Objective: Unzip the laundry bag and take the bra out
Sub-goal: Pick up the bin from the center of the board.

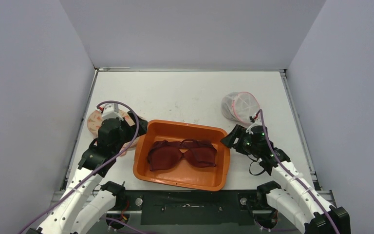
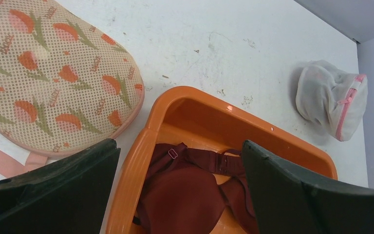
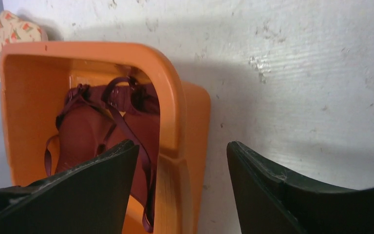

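A dark red bra (image 1: 182,155) lies loose inside an orange tray (image 1: 185,126) at the table's near middle. A white mesh laundry bag (image 1: 241,106) with a pink zipper lies behind the tray's right end. My left gripper (image 1: 137,127) is open and empty over the tray's left far corner. In the left wrist view the bra (image 2: 190,195) shows between the open left gripper's (image 2: 180,190) fingers. My right gripper (image 1: 231,139) is open and empty at the tray's right end, straddling the tray's rim (image 3: 170,97). The bra (image 3: 85,126) also shows in the right wrist view.
A beige mesh pouch with an orange flower print (image 1: 95,122) lies left of the tray, under the left wrist; it also shows in the left wrist view (image 2: 53,73). The white bag (image 2: 328,97) sits near the right wall. Grey walls enclose the table on three sides.
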Available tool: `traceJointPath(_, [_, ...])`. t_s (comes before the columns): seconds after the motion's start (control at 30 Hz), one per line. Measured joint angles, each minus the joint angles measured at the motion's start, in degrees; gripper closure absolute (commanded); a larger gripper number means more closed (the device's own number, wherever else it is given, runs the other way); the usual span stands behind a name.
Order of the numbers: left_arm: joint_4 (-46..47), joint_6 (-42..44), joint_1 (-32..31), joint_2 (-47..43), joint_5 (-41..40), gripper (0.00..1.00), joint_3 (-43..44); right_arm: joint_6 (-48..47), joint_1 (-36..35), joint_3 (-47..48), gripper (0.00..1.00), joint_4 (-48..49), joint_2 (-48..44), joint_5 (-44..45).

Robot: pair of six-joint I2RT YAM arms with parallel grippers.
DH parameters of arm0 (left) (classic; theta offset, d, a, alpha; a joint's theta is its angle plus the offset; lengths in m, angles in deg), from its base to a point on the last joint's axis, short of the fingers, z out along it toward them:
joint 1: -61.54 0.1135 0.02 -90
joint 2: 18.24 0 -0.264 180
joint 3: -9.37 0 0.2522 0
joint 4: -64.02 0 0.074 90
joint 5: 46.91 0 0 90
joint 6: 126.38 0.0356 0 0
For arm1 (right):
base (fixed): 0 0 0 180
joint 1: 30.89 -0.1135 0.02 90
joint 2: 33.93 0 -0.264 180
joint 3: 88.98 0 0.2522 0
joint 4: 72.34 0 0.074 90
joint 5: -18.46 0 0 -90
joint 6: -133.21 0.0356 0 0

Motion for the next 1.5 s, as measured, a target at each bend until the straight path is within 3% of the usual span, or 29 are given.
traceJointPath(0.13, [-0.2, -0.6, 0.0, 0.0, 0.1, 0.04, -0.4, -0.4, -1.4, 0.0, 0.41, -3.0, 0.0, -1.7])
traceJointPath(0.63, [-0.6, -0.9, 0.0, -0.9, 0.1, 0.04, -0.5, -0.2, -5.5, 0.7, 0.94, -5.5, 0.7, -2.4])
traceJointPath(0.87, [-0.9, -0.9, 0.0, -0.9, 0.1, 0.04, -0.5, -0.2, -5.9, 4.1, 0.95, -8.0, 1.4, -2.2])
traceJointPath(1.1, [-1.4, -0.9, 0.0, -0.9, 0.1, 0.04, -0.5, -1.0, -5.9, 13.8, 0.95, -9.0, 4.8, -1.6])
traceJointPath(1.5, [-2.5, -0.7, 0.0, -1.7, -0.8, 0.04, 1.2, -1.0, -5.4, 19.8, 0.95, -0.3, 15.1, -2.6])
